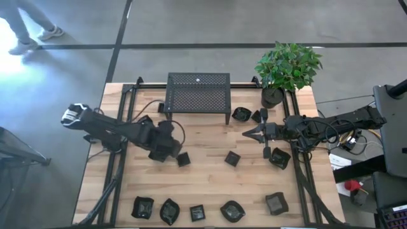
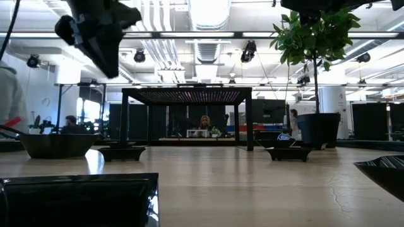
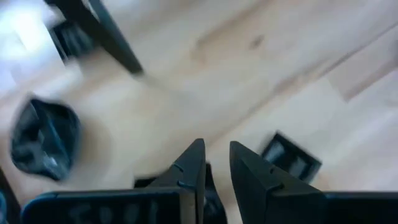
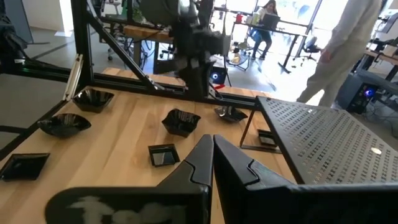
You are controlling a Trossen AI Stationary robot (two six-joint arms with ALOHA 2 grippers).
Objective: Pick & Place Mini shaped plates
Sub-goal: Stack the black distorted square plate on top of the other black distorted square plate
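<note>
On the table (image 1: 210, 149), your mini shaped plates (image 1: 232, 158) lie scattered: a row along the near edge, a few mid-board, more by the black mesh stand (image 1: 198, 93) and the plant pot (image 1: 272, 97). Your left hand (image 1: 170, 147) hangs just beside a small square plate (image 1: 183, 159), fingers slightly apart with nothing between them. Your right hand (image 1: 249, 134) waits near the pot, fingers together and empty. Expect these dishes to be light, stiff and glossy, so likely slippery; pinch across a raised rim, not the flat face.
</note>
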